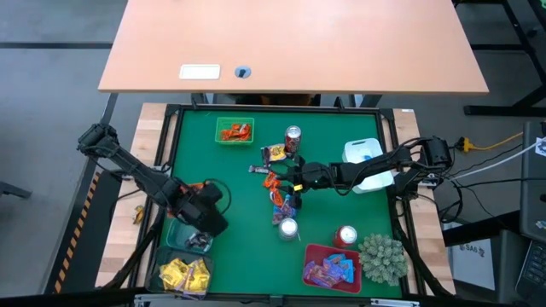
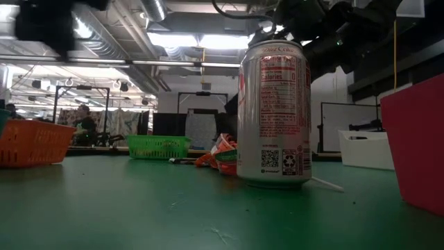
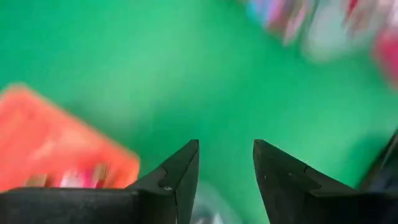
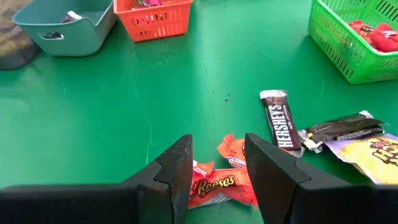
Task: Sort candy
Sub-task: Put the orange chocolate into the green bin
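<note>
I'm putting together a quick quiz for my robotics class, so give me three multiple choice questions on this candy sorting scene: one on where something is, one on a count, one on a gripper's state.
1. Where is the right gripper?
A. over the loose candy in the middle of the table
B. inside the green basket
C. at the spiky plant

2. How many drink cans stand on the table?
A. one
B. three
C. five

3. The right gripper is:
A. shut on a packet
B. shut, empty
C. open

Answers:
1. A, its wrist view shows the candy just below its fingers.
2. B, the high view shows three.
3. C, a gap separates the fingers.

The left gripper, also open, is on the move by the teal bin.
</note>
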You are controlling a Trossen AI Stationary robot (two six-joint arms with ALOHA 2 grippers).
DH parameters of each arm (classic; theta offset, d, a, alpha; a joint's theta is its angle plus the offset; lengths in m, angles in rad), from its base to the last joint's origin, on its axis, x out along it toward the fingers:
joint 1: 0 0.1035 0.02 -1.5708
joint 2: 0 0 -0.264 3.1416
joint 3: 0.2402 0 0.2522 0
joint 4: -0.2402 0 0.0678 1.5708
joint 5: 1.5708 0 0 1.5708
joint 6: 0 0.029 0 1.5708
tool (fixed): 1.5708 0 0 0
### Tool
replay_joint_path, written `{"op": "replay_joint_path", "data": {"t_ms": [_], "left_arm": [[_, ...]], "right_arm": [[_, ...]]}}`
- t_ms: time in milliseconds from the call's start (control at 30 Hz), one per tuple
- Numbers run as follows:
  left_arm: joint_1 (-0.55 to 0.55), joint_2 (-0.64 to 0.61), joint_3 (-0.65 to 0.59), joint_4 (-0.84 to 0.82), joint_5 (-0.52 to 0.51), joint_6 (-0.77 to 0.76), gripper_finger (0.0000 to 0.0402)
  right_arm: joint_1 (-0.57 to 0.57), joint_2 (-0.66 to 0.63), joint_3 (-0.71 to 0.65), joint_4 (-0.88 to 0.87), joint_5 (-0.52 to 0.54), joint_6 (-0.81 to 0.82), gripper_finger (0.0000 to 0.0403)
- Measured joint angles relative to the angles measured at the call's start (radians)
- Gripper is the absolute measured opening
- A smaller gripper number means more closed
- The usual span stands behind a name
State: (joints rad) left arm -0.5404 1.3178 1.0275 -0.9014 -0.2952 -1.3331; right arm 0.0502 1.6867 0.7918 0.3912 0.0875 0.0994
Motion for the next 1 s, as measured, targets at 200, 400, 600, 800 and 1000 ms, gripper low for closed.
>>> {"op": "replay_joint_path", "data": {"t_ms": [200,400,600,800,1000], "left_arm": [[0.116,0.027,0.000,0.188,-0.201,0.000,0.0141],[0.215,0.119,0.000,0.359,-0.209,0.054,0.0141],[0.273,0.237,0.000,0.584,-0.209,0.148,0.0141],[0.311,0.351,0.000,0.715,-0.210,0.191,0.0141],[0.328,0.446,0.000,0.764,-0.209,0.192,0.0141]], "right_arm": [[0.000,0.000,0.000,0.000,0.000,-0.039,0.0145],[0.001,-0.055,0.000,-0.043,0.000,-0.120,0.0145],[0.001,-0.162,0.000,-0.141,0.040,-0.219,0.0145],[0.001,-0.234,0.000,-0.211,0.090,-0.273,0.0145],[0.002,-0.247,0.000,-0.232,0.093,-0.313,0.0145]]}}
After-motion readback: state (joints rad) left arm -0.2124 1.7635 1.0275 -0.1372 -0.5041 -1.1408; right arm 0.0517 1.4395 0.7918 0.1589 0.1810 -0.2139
